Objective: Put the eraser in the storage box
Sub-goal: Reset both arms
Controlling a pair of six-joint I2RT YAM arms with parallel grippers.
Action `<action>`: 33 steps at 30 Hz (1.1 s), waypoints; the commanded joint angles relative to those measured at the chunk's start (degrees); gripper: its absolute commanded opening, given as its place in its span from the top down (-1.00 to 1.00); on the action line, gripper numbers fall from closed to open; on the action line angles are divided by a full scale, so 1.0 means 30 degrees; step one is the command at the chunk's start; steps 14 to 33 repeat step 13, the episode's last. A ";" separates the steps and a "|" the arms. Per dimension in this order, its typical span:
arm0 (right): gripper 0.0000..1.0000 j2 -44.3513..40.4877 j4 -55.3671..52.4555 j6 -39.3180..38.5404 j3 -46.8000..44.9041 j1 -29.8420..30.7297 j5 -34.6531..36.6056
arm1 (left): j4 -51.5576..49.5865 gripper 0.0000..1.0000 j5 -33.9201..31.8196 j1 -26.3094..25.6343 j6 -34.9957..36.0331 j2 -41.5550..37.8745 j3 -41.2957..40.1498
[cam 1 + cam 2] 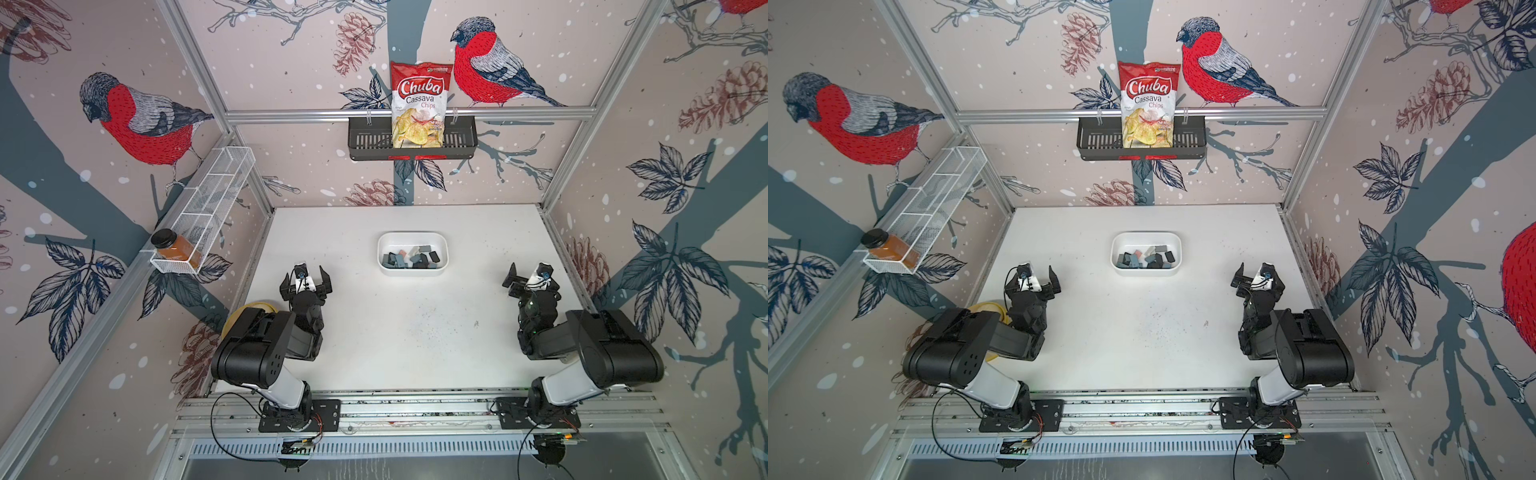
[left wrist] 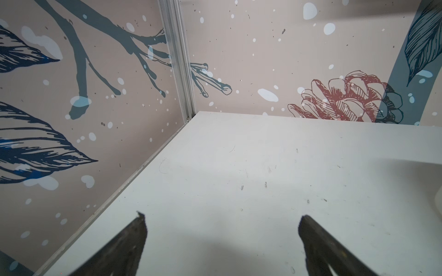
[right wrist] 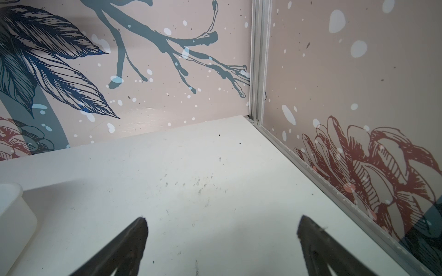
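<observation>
Left jaws spread wide and empty over the table [image 1: 415, 332] near its left edge, white storage box [image 1: 411, 271] [image 1: 1144, 271] mid-width toward the far edge, holding small grey, black and white erasers [image 1: 413, 257] [image 1: 1146, 258], right jaws likewise wide and empty near the right edge

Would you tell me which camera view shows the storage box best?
Both top views: the whole storage box shows from above, erasers lying inside. The right wrist view catches only one rounded corner of it; the left wrist view gives at most a blurred white sliver.
</observation>
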 commanded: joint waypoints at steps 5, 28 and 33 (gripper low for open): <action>-1.00 0.0020 0.0161 0.0249 0.0086 -0.0009 0.0131 | 0.0986 -0.98 -0.0195 0.0027 -0.0137 0.0032 0.0011; -1.00 -0.0051 -0.0650 0.0512 0.0445 -0.0536 -0.1072 | 0.0987 -0.98 -0.0216 0.0042 -0.0135 0.0042 -0.0001; -1.00 -0.0051 -0.0650 0.0512 0.0445 -0.0536 -0.1072 | 0.0987 -0.98 -0.0216 0.0042 -0.0135 0.0042 -0.0001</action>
